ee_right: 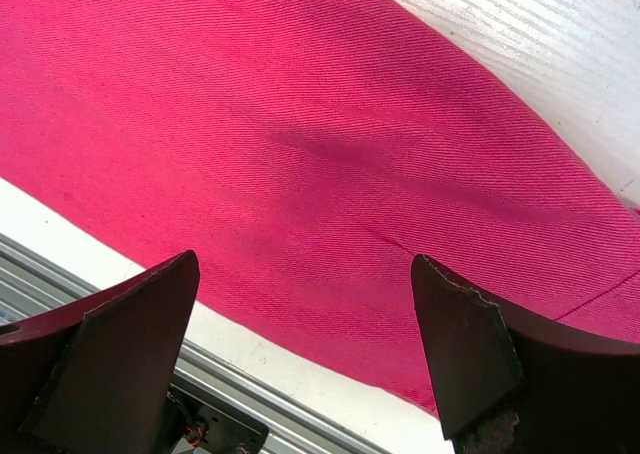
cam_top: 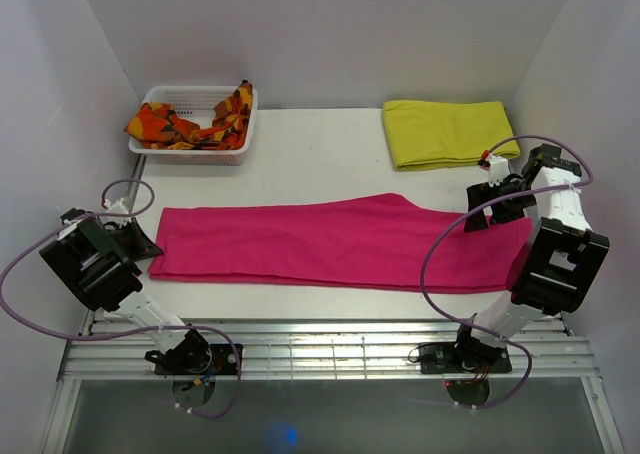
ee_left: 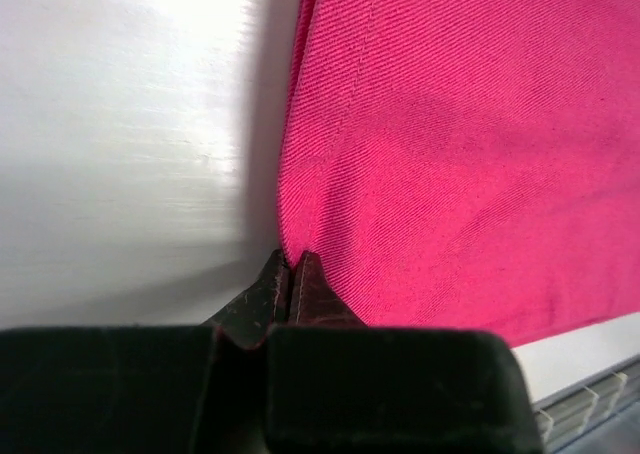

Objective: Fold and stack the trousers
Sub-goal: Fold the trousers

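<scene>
The left tool (ee_left: 290,266) is closed, its fingertips meeting right at the left hem of the trousers (cam_top: 330,239); I cannot tell whether cloth is pinched. The trousers lie flat on the bench (cam_top: 320,149), long axis running left to right between both arms. The right tool (ee_right: 303,264) hangs open over their right end.

The magenta-pink trousers (cam_top: 330,242) lie flat, folded lengthwise into a long band, stretched left to right along the tabletop's near edge
</scene>
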